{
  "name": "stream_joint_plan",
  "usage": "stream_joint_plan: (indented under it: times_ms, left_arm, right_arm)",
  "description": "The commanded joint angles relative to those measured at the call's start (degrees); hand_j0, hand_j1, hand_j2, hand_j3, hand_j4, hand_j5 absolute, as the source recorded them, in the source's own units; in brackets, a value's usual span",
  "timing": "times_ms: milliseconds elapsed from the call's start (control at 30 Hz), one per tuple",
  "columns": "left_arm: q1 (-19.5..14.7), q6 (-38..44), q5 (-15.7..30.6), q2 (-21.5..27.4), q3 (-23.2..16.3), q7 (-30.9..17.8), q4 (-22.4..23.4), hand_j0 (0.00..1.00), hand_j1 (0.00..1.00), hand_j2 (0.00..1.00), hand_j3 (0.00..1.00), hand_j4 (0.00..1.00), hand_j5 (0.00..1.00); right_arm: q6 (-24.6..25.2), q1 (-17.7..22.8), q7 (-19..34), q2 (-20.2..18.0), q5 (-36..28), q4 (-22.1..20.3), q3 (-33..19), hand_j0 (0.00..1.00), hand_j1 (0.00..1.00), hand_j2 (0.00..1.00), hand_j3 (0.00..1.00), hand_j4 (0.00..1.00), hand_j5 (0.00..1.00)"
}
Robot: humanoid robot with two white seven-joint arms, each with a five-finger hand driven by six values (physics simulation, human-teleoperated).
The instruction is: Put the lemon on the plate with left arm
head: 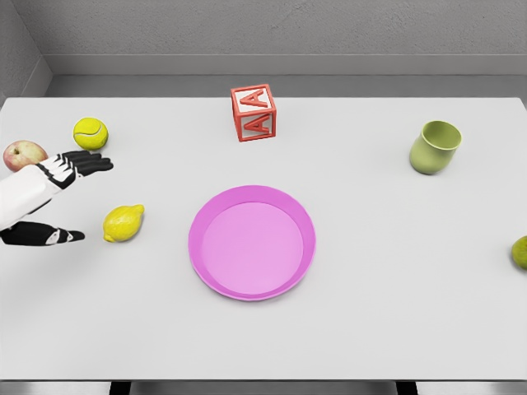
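A yellow lemon (123, 223) lies on the white table (370, 271), left of the round pink plate (252, 242). My left hand (66, 197) comes in from the left edge, just left of the lemon and not touching it. Its black fingers (89, 162) stretch out above and its thumb (49, 236) sits below, spread apart and holding nothing. The right arm is out of view.
A tennis ball (90, 132) and a red-yellow apple (23, 155) sit behind my left hand. A red letter block (254, 113) stands at the back centre, a green cup (435, 147) at the back right, and a green fruit (520, 252) at the right edge.
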Motion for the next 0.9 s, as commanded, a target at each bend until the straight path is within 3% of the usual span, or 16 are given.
stream_joint_plan:
  times_ms: [0,167,233,367,433,567,733,767,833,867]
  left_arm:
    - [0.00,0.03,0.39,0.01,-0.02,-0.04,-0.07,1.00,1.00,1.00,1.00,1.00,1.00]
    - [0.17,0.03,0.21,0.01,0.16,-0.04,0.37,1.00,1.00,1.00,1.00,1.00,1.00]
    - [2.02,0.03,-0.23,0.01,0.42,-0.13,1.60,1.00,1.00,1.00,1.00,1.00,1.00]
    - [1.14,0.03,-0.49,0.36,0.77,-1.44,1.60,1.00,1.00,1.00,1.00,1.00,1.00]
    - [0.53,0.03,-1.19,0.27,3.23,-3.73,1.78,1.00,1.00,1.00,1.00,1.00,1.00]
    - [0.53,0.03,-1.19,0.54,2.79,-6.19,1.78,1.00,1.00,1.00,1.00,1.00,1.00]
    - [0.26,0.03,-4.97,3.09,2.00,-7.07,1.78,1.00,1.00,1.00,1.00,1.00,1.00]
    - [-1.05,0.03,-6.81,3.17,1.65,-7.07,1.78,1.00,1.00,1.00,1.00,1.00,1.00]
    - [-6.85,0.03,-8.49,2.91,-4.49,-7.07,3.18,1.00,1.00,1.00,1.00,1.00,1.00]
    - [-14.21,0.03,-9.80,1.60,-12.56,-7.07,5.11,1.00,1.00,1.00,1.00,1.00,1.00]
  right_arm:
    - [0.01,0.00,0.08,0.01,-0.01,0.07,-0.35,1.00,1.00,1.00,1.00,1.00,1.00]
    - [0.01,0.09,0.08,0.01,-0.01,-0.02,0.10,1.00,1.00,1.00,1.00,1.00,1.00]
    - [0.01,0.09,0.08,0.01,-0.01,-0.02,0.18,1.00,1.00,1.00,1.00,1.00,1.00]
    - [0.01,0.09,0.08,0.01,-0.01,-0.02,0.18,1.00,1.00,1.00,1.00,1.00,1.00]
    - [0.01,0.09,0.08,0.01,-0.01,-0.02,0.18,1.00,1.00,1.00,1.00,1.00,1.00]
    - [0.01,0.09,0.08,0.01,-0.01,-0.02,0.18,1.00,1.00,1.00,1.00,1.00,1.00]
    - [0.01,0.09,0.08,0.01,-0.01,0.07,0.18,1.00,1.00,1.00,1.00,1.00,1.00]
    - [0.01,0.09,0.08,0.01,-0.01,-0.02,0.18,1.00,1.00,1.00,1.00,1.00,1.00]
    - [0.01,0.09,0.08,0.01,-0.01,0.07,0.18,1.00,1.00,1.00,1.00,1.00,1.00]
    - [0.01,0.09,0.08,0.01,-0.01,0.07,0.18,1.00,1.00,1.00,1.00,1.00,1.00]
